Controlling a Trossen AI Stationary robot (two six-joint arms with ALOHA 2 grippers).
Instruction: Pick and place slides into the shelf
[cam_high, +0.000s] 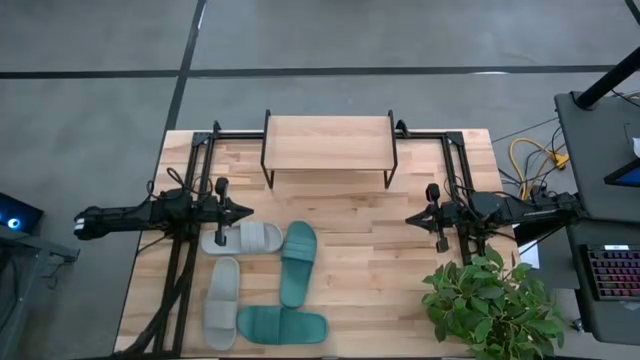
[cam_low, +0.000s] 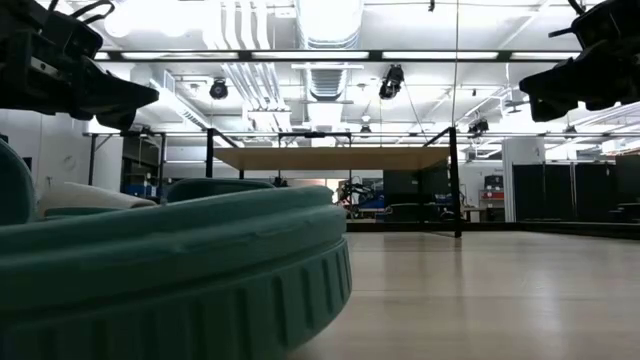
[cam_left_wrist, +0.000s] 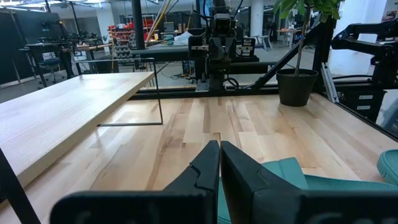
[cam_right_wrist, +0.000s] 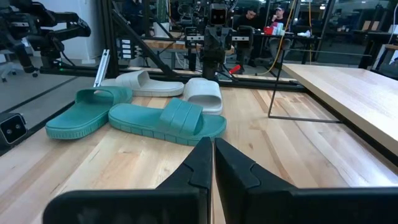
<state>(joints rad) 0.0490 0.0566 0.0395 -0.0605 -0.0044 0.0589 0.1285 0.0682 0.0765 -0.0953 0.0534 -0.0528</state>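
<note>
Slides (cam_high: 265, 285), two teal and two grey, lie on my table (cam_high: 400, 280) in front of the shelf (cam_high: 328, 143). My left gripper (cam_high: 243, 211) hovers pinched together just above a grey one; my right gripper (cam_high: 412, 218), likewise closed and empty, waits opposite.

- I see two teal-green slides (cam_high: 297, 262) (cam_high: 282, 324) with ribbed straps, at my six o'clock.
- Two light grey slides (cam_high: 241, 238) (cam_high: 221, 303) lie at seven o'clock.
- The shelf (cam_high: 328, 142) is pale wood on black legs.
- The plant (cam_high: 490, 305) is green.
</note>
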